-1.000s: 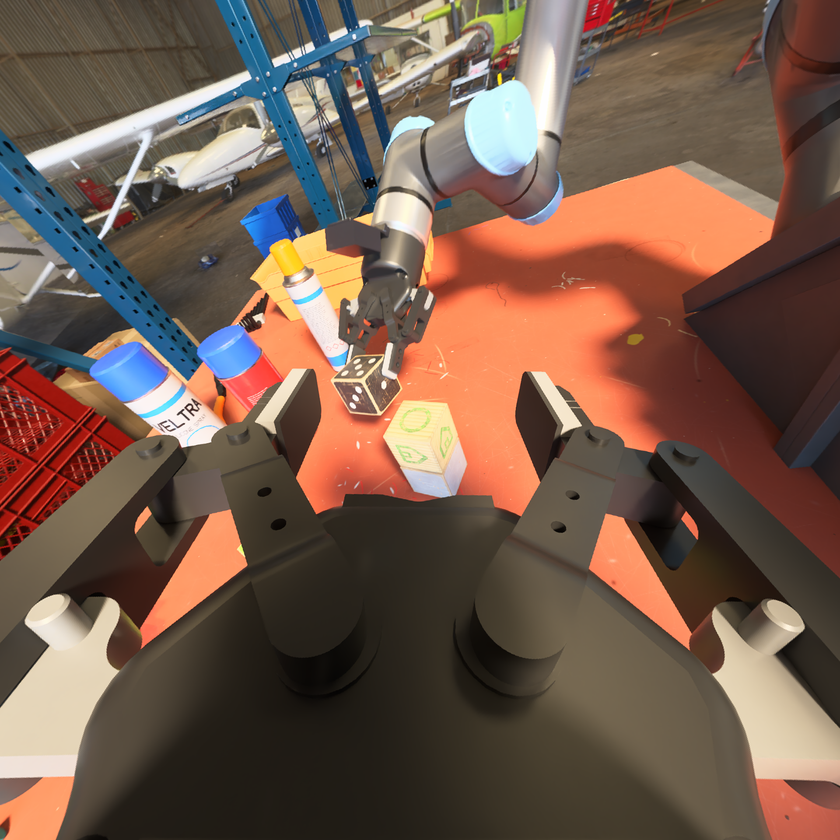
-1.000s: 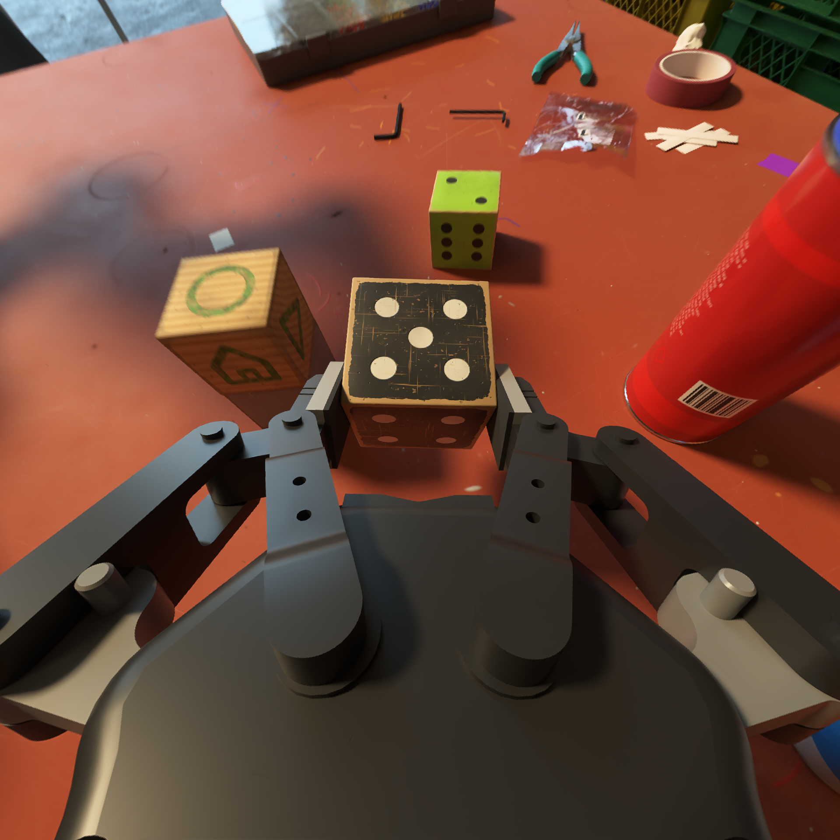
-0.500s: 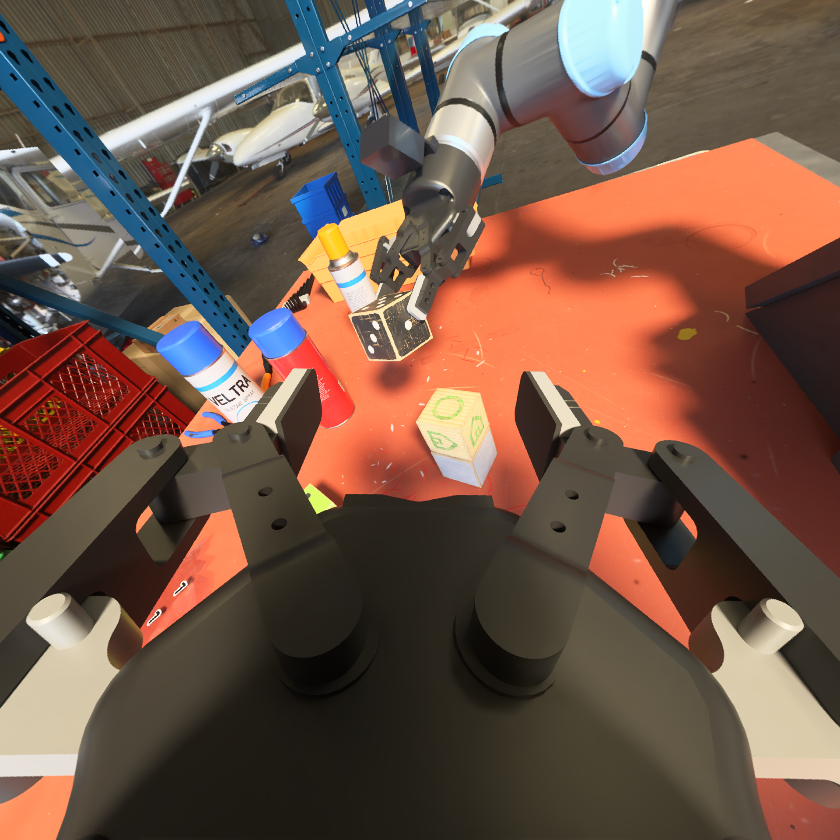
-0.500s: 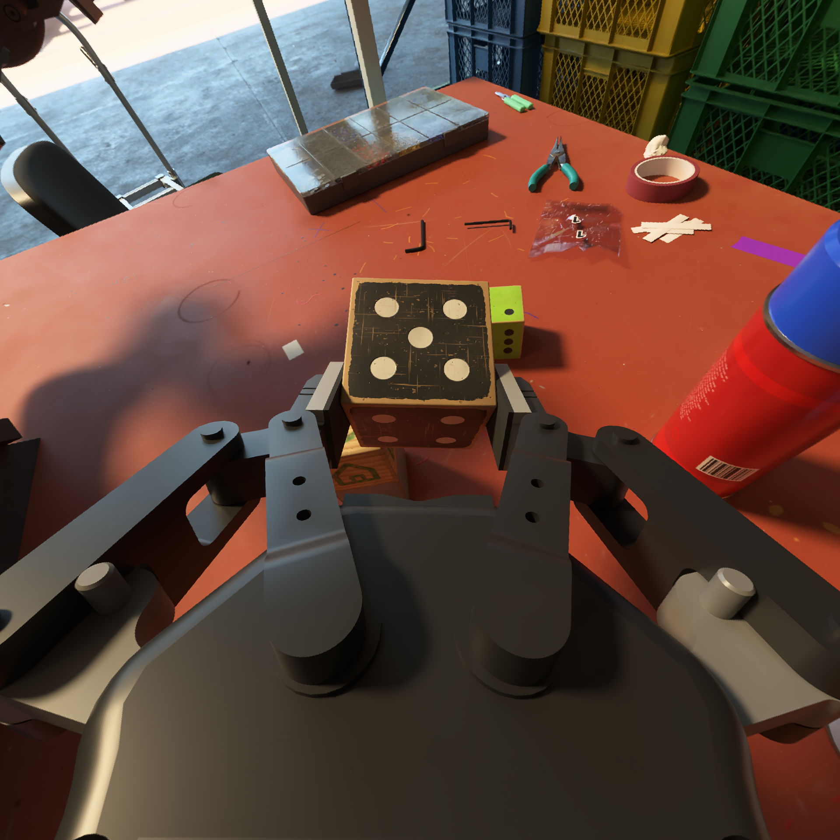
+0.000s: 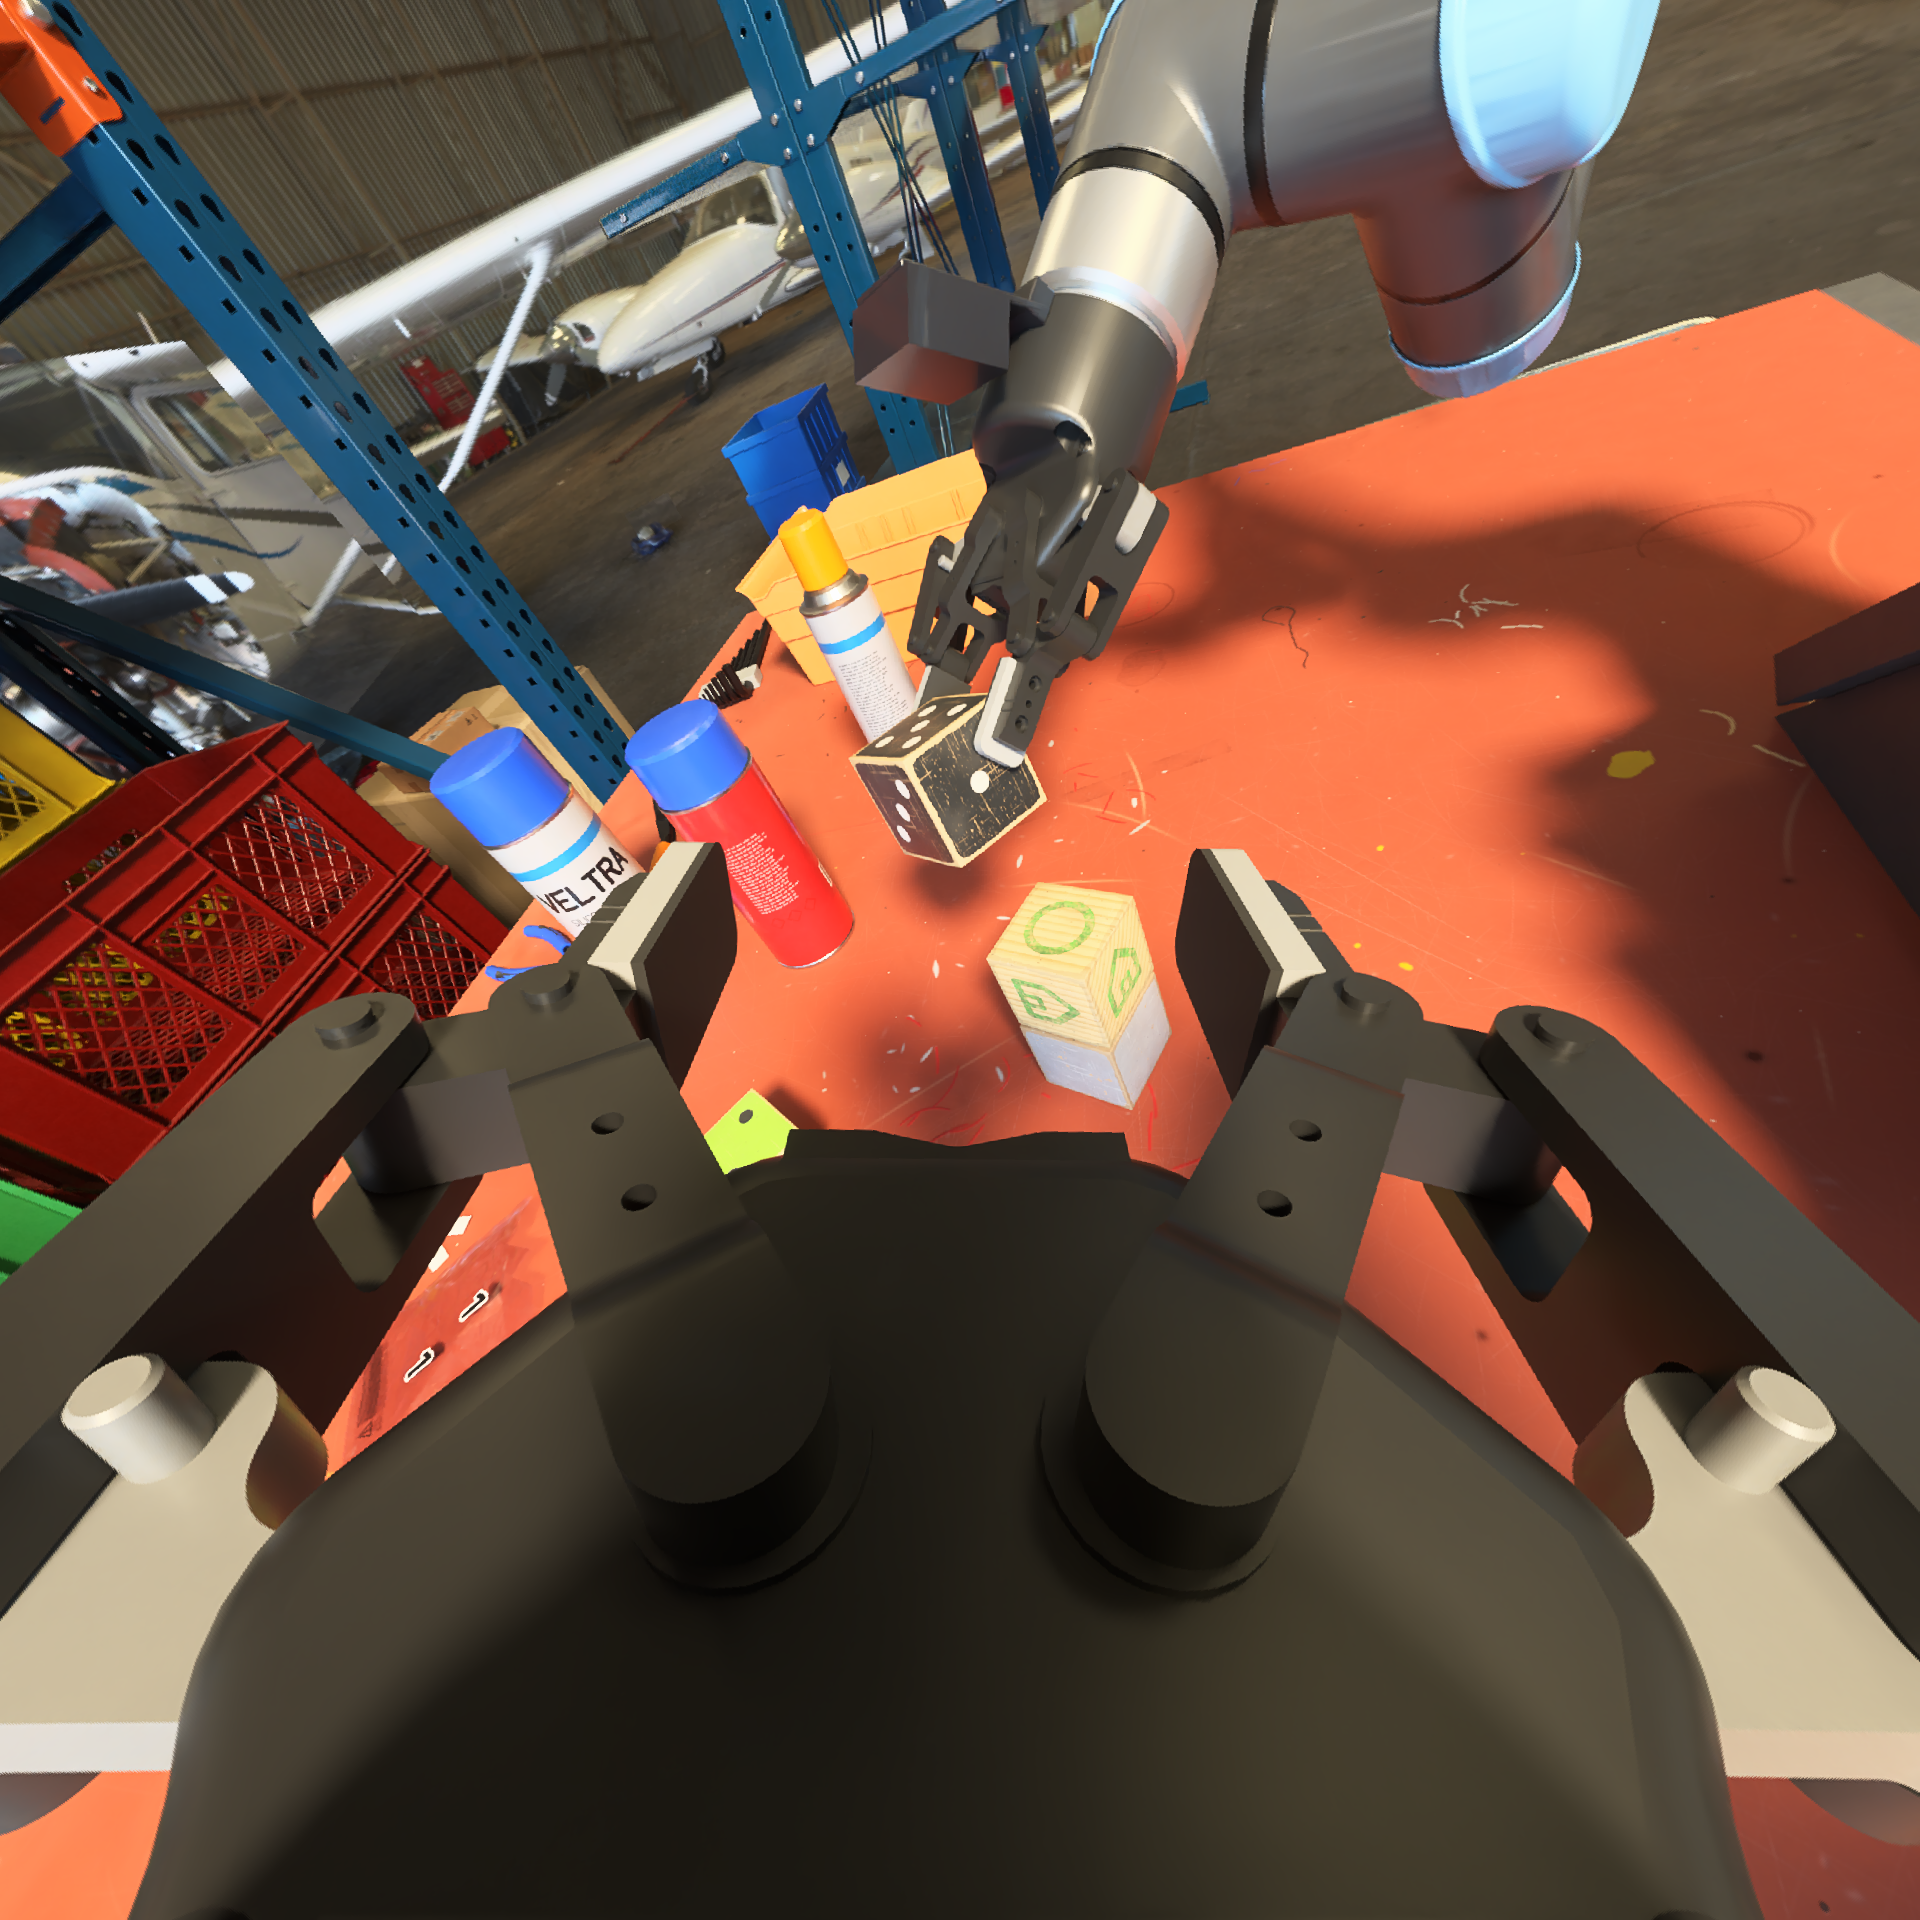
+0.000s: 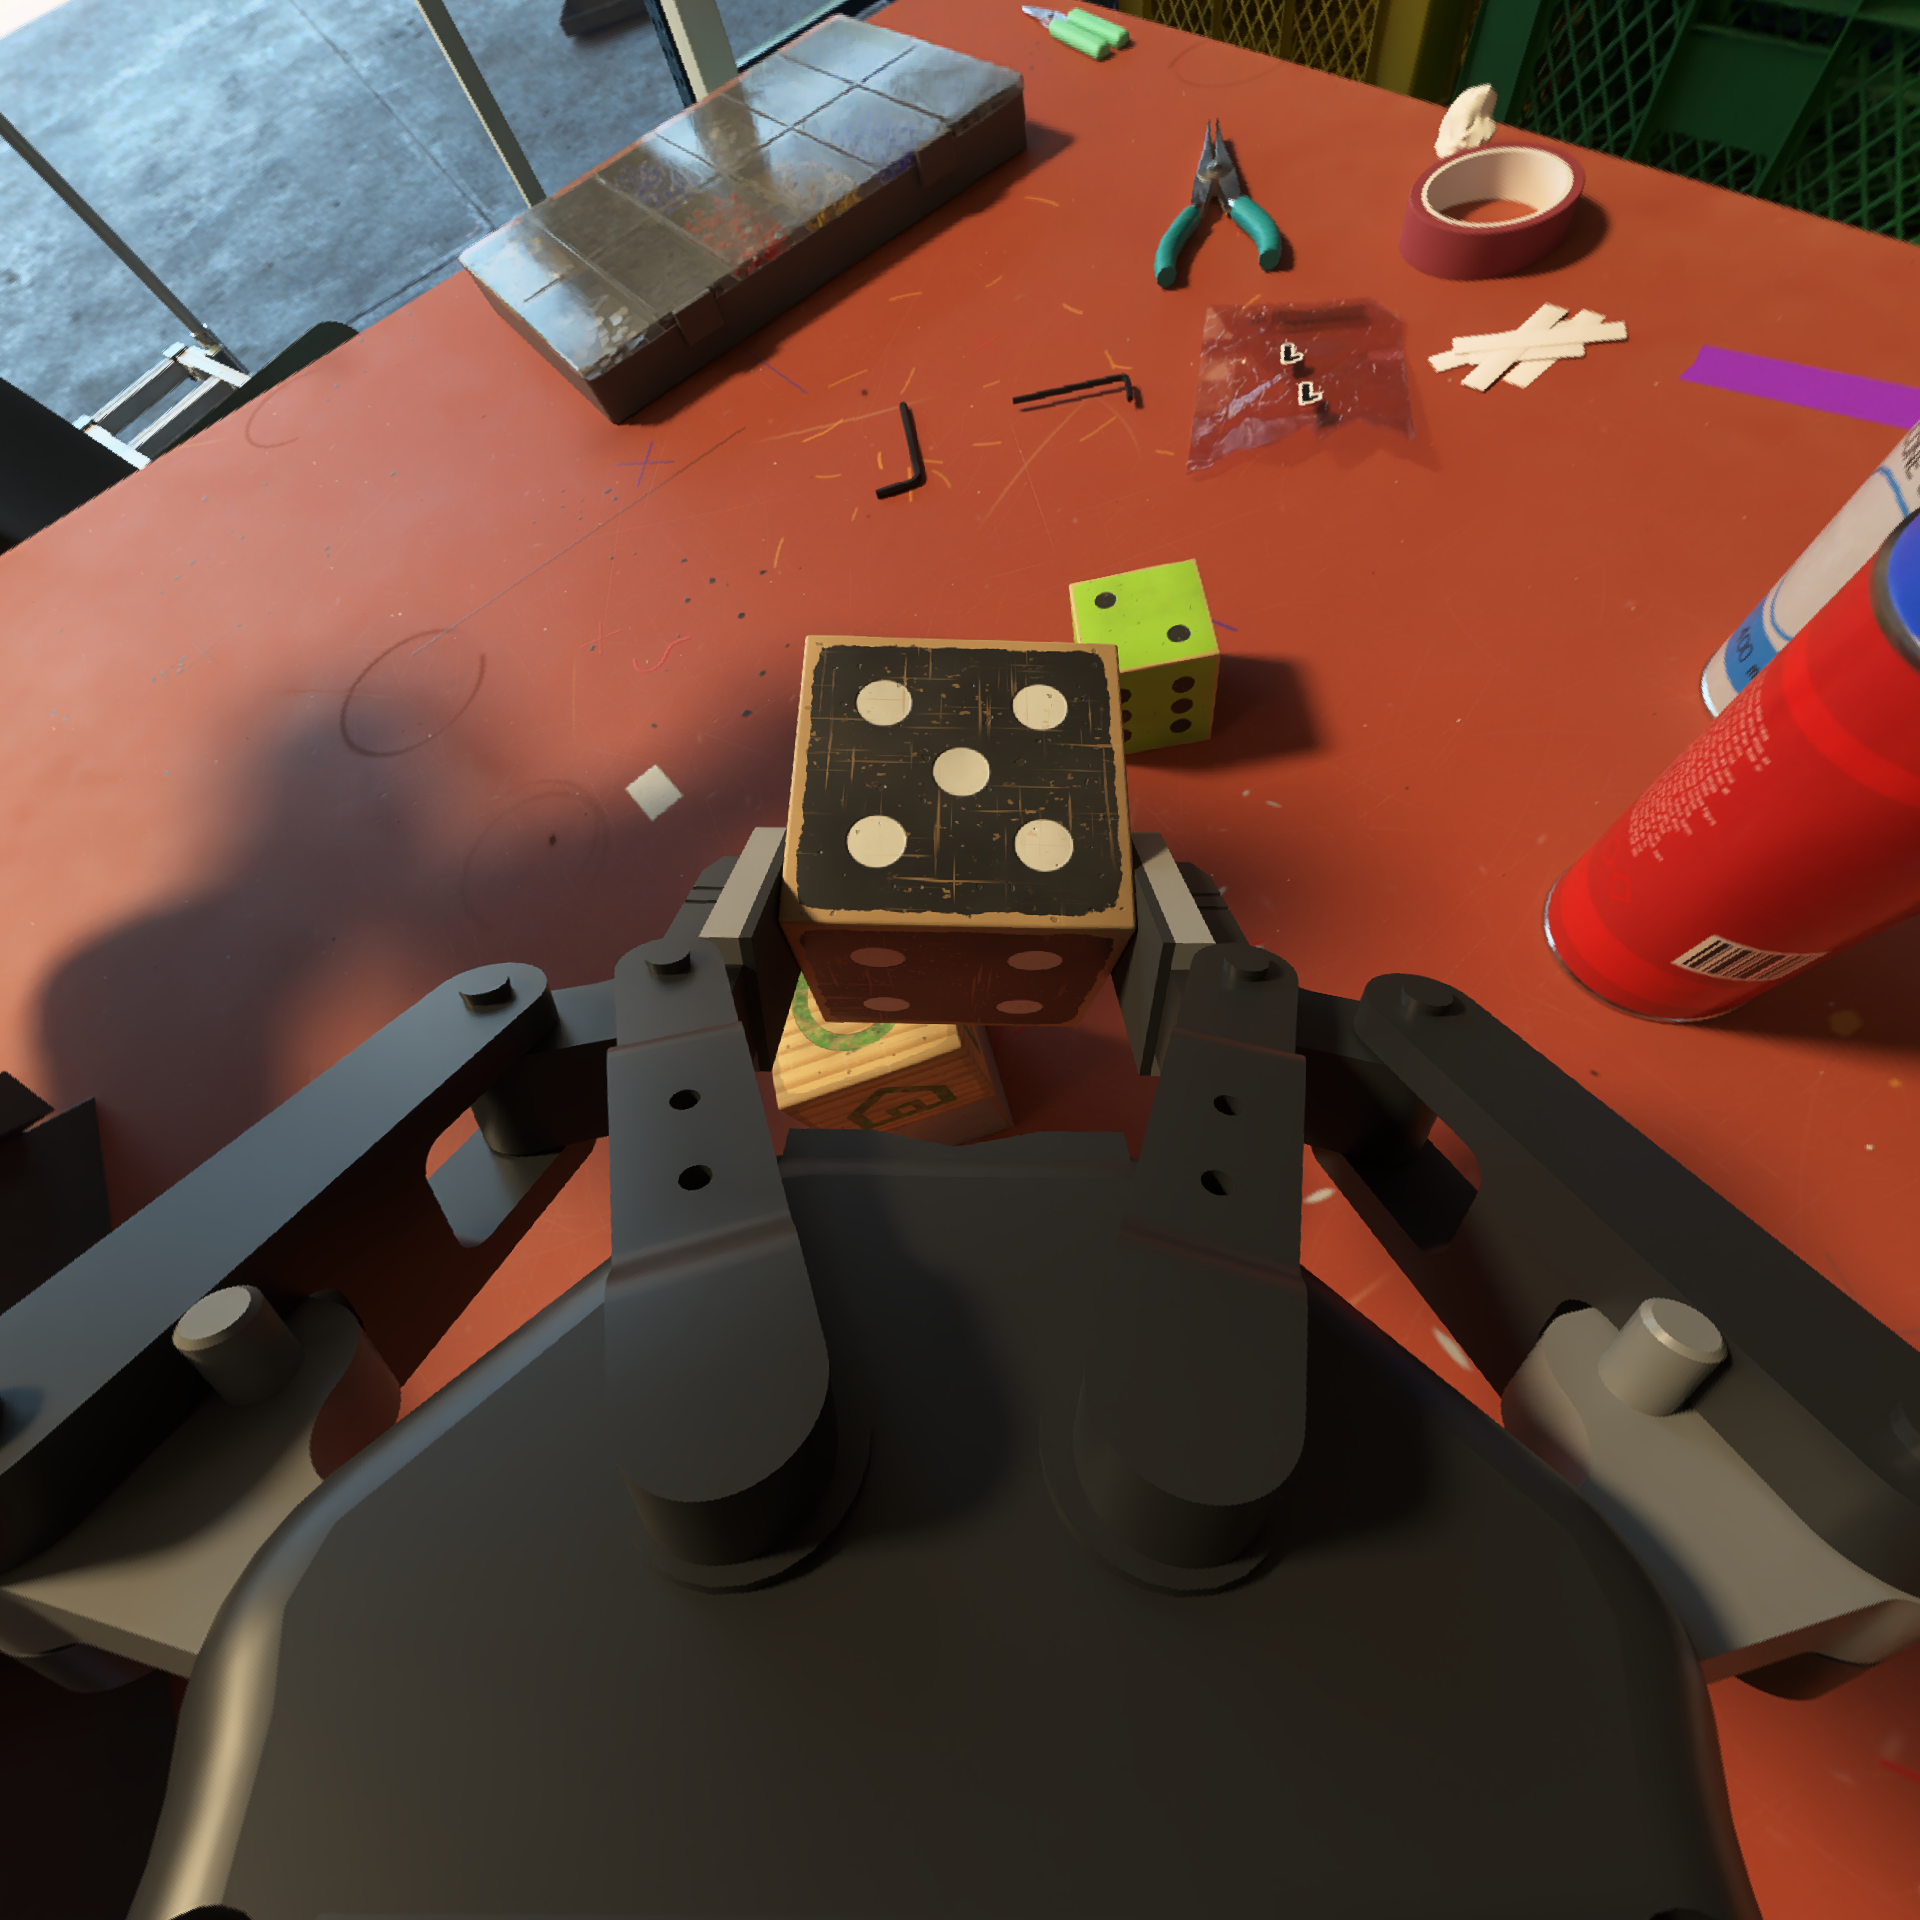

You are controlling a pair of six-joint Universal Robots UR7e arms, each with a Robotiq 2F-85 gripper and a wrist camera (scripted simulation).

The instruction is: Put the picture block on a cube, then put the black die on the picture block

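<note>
My right gripper (image 6: 956, 904) is shut on the black die (image 6: 961, 790) and holds it in the air, its five-dot face towards the camera. The wooden picture block (image 6: 883, 1075) shows just under and behind the die, partly hidden by it. In the left wrist view the picture block (image 5: 1075, 961) sits on a white cube (image 5: 1091, 1060). The black die (image 5: 945, 779) hangs above and to the left of it in the right gripper (image 5: 982, 717). My left gripper (image 5: 951, 894) is open and empty, raised on the near side of the stack.
A green die (image 6: 1148, 644) lies beyond the black die. A red spray can (image 6: 1766, 831) stands at the right. Hex keys (image 6: 904, 457), pliers (image 6: 1216, 208), a tape roll (image 6: 1491, 208) and a flat grey box (image 6: 748, 197) lie farther off. More cans (image 5: 540, 821) and a red crate (image 5: 187, 935) are at the left.
My right gripper has lifted the black die off the table and carried it towards the picture block, which now lies under it. My left gripper has drawn back, still open.
</note>
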